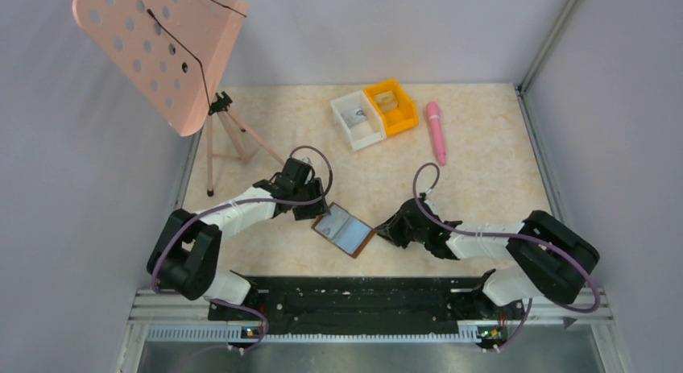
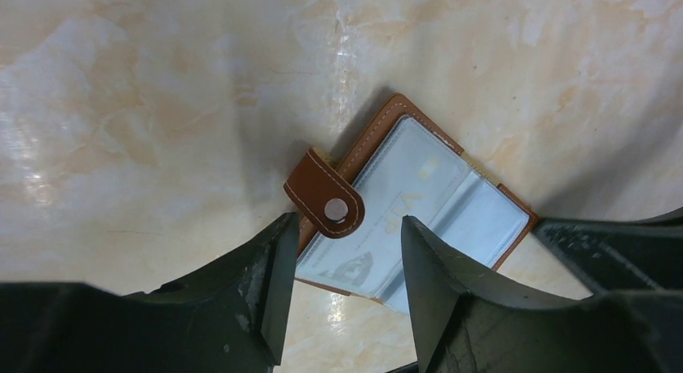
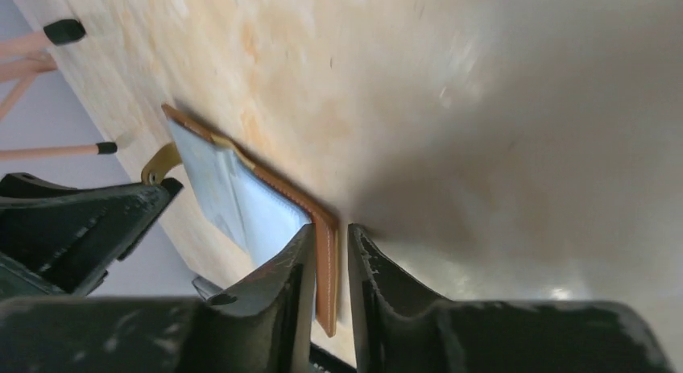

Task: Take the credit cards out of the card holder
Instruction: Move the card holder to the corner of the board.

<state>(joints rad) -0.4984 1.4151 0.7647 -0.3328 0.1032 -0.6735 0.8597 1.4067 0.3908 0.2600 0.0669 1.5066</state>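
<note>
right wrist view only | right end effector [image 3: 331, 238] clamps card holder [image 3: 235, 192] edge

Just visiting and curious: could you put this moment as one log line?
left gripper: open, over wallet at clasp end | right gripper: pinching wallet edge | wallet: open on table | cards: in pockets

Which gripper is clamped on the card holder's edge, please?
The right gripper: it pinches the card holder by its brown edge, while the left gripper stands open at its other end.
</note>
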